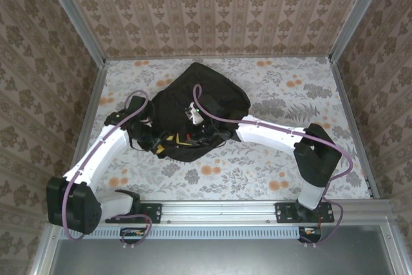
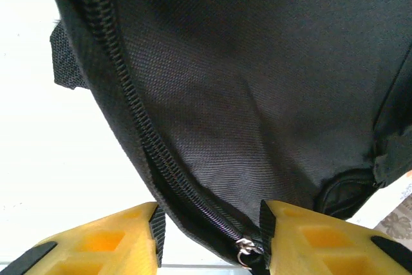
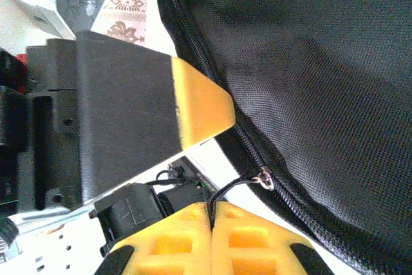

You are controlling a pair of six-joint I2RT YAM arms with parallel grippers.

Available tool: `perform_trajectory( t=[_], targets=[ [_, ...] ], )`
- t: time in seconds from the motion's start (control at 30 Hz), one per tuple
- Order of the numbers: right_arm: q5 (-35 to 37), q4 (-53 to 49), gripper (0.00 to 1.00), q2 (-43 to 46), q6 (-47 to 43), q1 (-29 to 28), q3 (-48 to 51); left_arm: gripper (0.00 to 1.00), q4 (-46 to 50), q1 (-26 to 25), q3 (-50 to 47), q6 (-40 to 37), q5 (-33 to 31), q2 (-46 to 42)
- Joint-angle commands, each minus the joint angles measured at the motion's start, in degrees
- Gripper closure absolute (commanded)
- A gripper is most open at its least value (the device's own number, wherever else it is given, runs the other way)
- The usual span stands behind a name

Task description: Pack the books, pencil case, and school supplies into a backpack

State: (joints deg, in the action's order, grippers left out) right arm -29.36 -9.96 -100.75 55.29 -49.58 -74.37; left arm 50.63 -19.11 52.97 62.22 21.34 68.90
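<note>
The black backpack (image 1: 199,98) lies in the middle of the table. In the left wrist view its zipped edge (image 2: 161,159) runs down between my left gripper's (image 2: 209,223) yellow fingers. They stand apart, with a gap at the left pad, and the metal slider (image 2: 244,249) sits by the right pad. My right gripper (image 3: 211,205) is shut on the thin black zip pull cord (image 3: 235,185), which leads to a slider (image 3: 265,178) on the backpack (image 3: 309,62). One left finger (image 3: 199,104) shows just above it. From above, both grippers (image 1: 166,143) (image 1: 196,136) meet at the backpack's near edge. Books, pencil case and school supplies are hidden.
The floral tablecloth (image 1: 290,94) is walled in by patterned panels (image 1: 212,4) at the back and both sides. A metal rail (image 1: 219,210) with the arm bases runs along the near edge. The two arms cross the table's near half.
</note>
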Motion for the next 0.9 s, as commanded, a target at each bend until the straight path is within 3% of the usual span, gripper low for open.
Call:
perform_trajectory(
  t=[0.0,0.13,0.4,0.87],
  targets=[
    [1.7,0.6,1.00,2.3,-1.0,-0.5,0.6,0.56,0.4,-1.1,-1.0,2.4,-0.8,-0.6],
    [1.5,1.0,1.00,2.1,-0.9,-0.5,0.5,0.60,0.5,-1.3,-2.6,2.4,-1.3,-1.1],
    [2.2,-1.9,1.00,2.9,-3.5,-1.4,0.7,1.00,1.1,-0.6,-2.8,0.8,-1.9,-1.2],
    [3.3,-10.1,1.00,9.7,-10.6,-1.5,4.4,1.00,3.9,5.6,-1.4,-3.8,-1.6,-3.5]
  ],
)
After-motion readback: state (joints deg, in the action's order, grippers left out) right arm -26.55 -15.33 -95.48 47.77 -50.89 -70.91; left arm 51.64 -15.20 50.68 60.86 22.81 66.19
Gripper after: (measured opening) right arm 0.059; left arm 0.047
